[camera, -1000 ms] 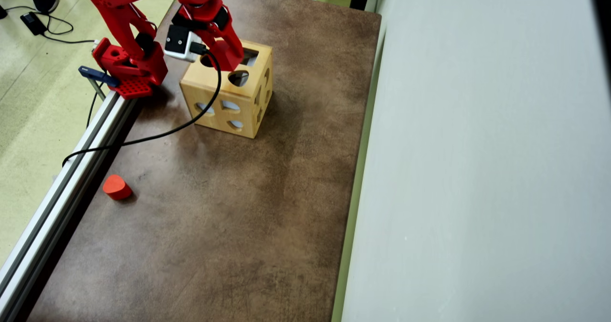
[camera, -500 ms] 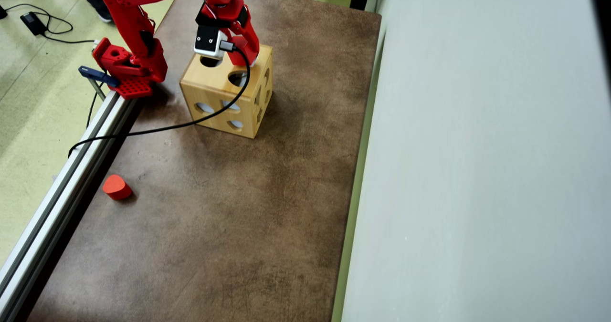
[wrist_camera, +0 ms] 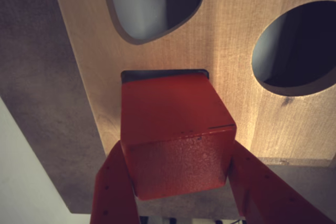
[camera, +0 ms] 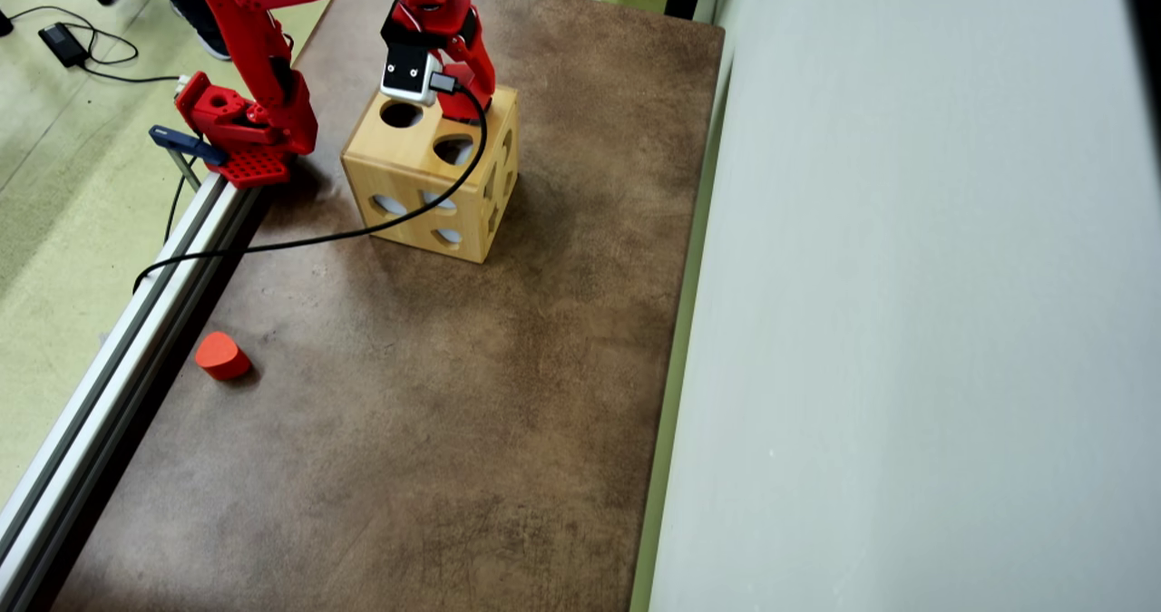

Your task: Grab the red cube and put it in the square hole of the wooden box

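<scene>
Fingers (wrist_camera: 113, 192) grip the red cube (wrist_camera: 176, 135) tight. Cube's right over the square hole (wrist_camera: 163, 74) atop the wooden box (camera: 408, 172).

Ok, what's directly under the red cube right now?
The square hole in the wooden box; only a dark strip of its far edge shows in the wrist view. The red cube, held by the gripper, covers the rest.

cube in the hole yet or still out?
Mostly out. In the wrist view the cube is clamped by the gripper right over the square hole; only the hole's dark far edge shows. Any entry depth: cannot tell.
</scene>
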Robot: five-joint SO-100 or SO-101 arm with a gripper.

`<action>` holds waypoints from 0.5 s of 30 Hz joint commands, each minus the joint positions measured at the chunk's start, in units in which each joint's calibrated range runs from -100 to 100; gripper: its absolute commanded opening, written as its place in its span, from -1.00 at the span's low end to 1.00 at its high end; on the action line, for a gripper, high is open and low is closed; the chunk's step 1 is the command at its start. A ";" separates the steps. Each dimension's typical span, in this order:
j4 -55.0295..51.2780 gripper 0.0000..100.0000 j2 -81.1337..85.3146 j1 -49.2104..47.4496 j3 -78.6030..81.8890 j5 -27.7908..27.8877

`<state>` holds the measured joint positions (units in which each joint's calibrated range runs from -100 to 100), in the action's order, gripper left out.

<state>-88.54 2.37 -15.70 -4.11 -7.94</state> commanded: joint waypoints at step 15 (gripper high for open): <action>-0.36 -0.55 1.32 -0.35 -1.62 -0.20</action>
<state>-88.54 2.37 -15.70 -4.11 -8.03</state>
